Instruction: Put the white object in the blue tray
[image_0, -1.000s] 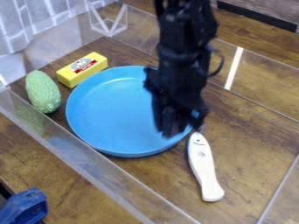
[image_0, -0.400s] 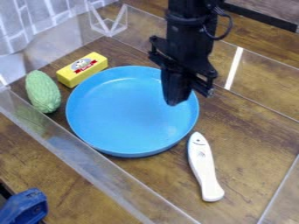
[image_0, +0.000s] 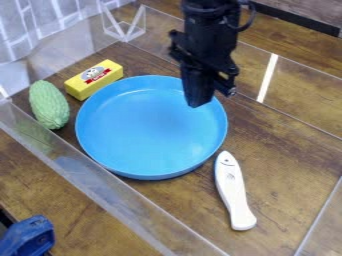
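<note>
- Dark wood-grain table (image_0: 120, 210) under a clear glossy sheet, with pale streaks of reflected light right of the fingers.
- Clear plastic wall (image_0: 47, 30) along the far left.
- Blue plastic thing (image_0: 24, 240) at the near-left corner.

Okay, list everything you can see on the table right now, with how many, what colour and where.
blue tray: one, bright blue, middle of the table, nothing in it
white object: one, glossy white, lying on the wood just outside the tray's lower right rim
yellow block: one, yellow with a red label, left of the tray's far side
green object: one, pale green, oval, left of the tray
blue thing: one, dark blue, bottom left corner, cut off by the picture's edge
table: one, brown wood
gripper: one, black, shut, over the tray's far right rim, holding nothing
</note>
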